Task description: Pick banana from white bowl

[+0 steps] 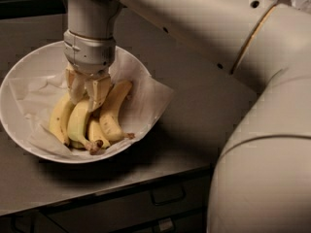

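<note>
- The end effector [88, 90] is down inside the bowl [34, 62], its tip pressed against the upper end of the banana [85, 123] bunch.
- Whether it is clenched on the fruit or only resting against it, I cannot tell; its tip and the tops of the bananas merge in this view.
- The banana lies directly below and just in front of the end effector, flat on the paper [146, 96], with its brown stem end pointing away toward the near rim.
- Judged progress: the reach and descent look done, and the pick is at the grasp stage.
- Left to do, as I judge it: secure the grip if it is not yet secure, then lift the bunch clear of the bowl. Nothing shows the fruit off the paper yet.
- The bowl sits on the counter [194, 106], surrounding the end effector on all sides.
- It holds only the crumpled paper lining and the bunch; one corner of the paper hangs over the rim on the right side.
- The arm [194, 13] stretches up and away from the end effector, over the counter beside the bowl.
</note>
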{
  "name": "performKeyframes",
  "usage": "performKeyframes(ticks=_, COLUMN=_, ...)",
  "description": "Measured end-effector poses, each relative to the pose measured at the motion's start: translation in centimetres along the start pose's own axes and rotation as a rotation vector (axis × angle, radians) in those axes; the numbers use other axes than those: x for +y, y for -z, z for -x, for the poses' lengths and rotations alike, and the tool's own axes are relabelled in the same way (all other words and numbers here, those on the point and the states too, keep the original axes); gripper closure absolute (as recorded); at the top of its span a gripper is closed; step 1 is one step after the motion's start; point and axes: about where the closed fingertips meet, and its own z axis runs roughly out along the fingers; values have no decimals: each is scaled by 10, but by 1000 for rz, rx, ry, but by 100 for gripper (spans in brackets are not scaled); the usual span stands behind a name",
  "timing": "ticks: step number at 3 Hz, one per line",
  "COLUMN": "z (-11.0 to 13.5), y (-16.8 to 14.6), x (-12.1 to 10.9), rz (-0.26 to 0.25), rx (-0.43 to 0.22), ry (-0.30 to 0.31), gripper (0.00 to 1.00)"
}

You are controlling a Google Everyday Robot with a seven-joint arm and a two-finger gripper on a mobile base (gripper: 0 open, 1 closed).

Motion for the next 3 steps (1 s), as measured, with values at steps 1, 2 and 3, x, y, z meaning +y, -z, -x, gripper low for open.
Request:
performKeyframes(ticks=1, z=9, y=15, x=9, rz=-160, rx=63, ry=32, gripper=100)
performKeyframes(ticks=2, z=14, y=29, x=25, rz=-288, rx=111, ry=51, gripper=100)
performKeyframes(ticks=3, z=14, y=45, x=46, rz=-375, rx=152, ry=40, gripper=100)
